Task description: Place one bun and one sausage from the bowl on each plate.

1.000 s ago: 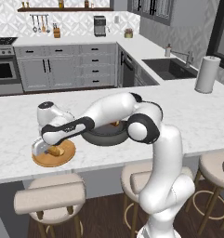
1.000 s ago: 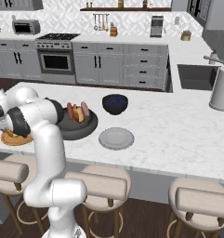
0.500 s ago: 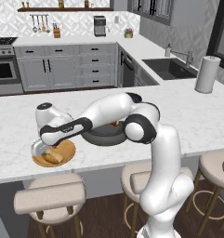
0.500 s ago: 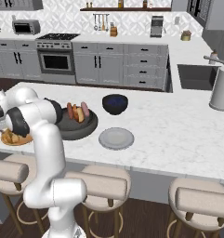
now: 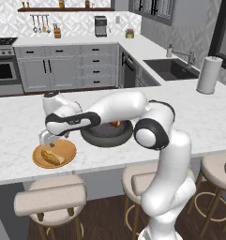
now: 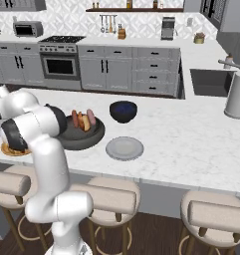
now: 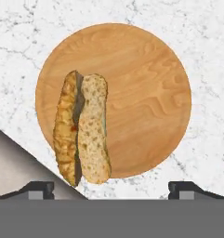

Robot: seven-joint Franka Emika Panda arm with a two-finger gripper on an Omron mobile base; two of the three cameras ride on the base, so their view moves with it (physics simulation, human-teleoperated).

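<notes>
I have just spread the gripper (image 7: 111,188) wide; the bun (image 7: 82,128) rests at six o'clock on the wooden plate (image 7: 146,93), sausage next.

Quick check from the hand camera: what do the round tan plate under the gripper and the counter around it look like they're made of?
The round tan-orange plate looks like wood with a smooth matte finish, showing curved grain lines. The white counter looks like polished marble or a marble-look stone, judging by its grey veins; which one, the render leaves open.
</notes>
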